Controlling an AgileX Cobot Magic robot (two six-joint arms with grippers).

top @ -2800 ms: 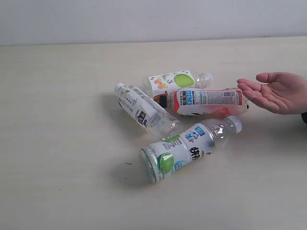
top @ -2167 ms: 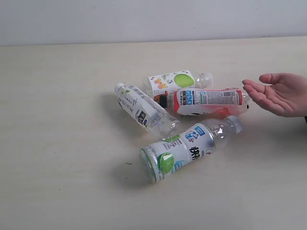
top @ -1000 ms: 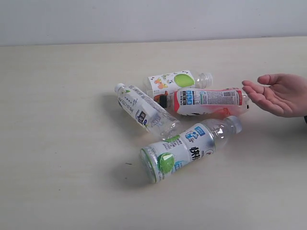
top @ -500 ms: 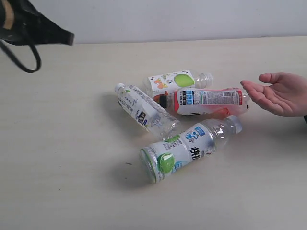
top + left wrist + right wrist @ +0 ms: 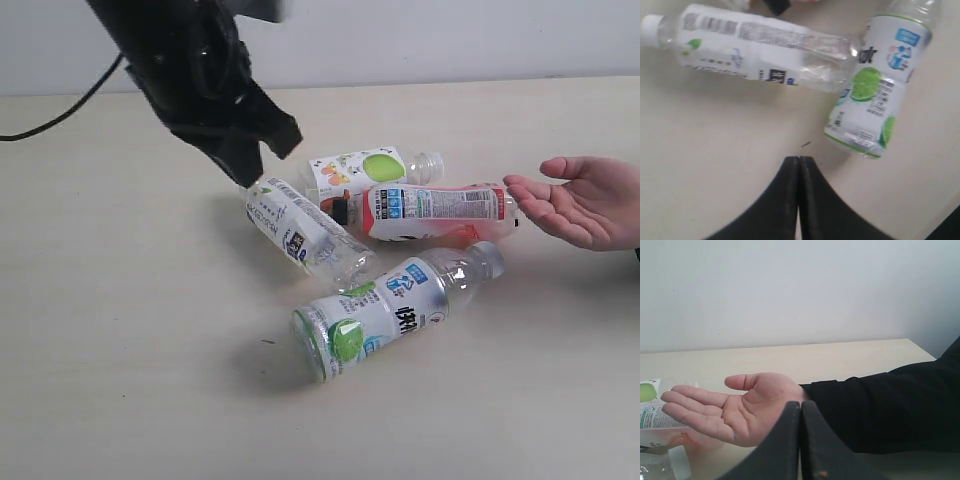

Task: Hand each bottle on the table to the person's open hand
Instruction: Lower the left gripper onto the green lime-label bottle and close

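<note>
Four bottles lie together on the table [image 5: 120,350]: the slim white-label bottle [image 5: 295,225] [image 5: 755,45], the green-apple bottle [image 5: 385,305] [image 5: 875,100], the fruit-print bottle [image 5: 365,168] and the pink-red bottle [image 5: 435,208] [image 5: 650,415]. The person's open hand [image 5: 585,200] [image 5: 735,407] is held palm up just right of them, with nothing in it. My left gripper [image 5: 250,172] [image 5: 798,160] hangs shut and empty above the table, over the cap end of the slim bottle. My right gripper [image 5: 800,404] is shut and empty, well above the table near the hand; the exterior view does not show it.
A black sleeve [image 5: 890,410] runs from the hand towards the table's right side. A black cable [image 5: 60,115] trails off my left arm at the far left. A pale wall [image 5: 450,40] stands behind the table.
My left arm has swung in from the upper left corner and now hangs over the slim bottle's cap end. The hand and the bottles have hardly moved.
</note>
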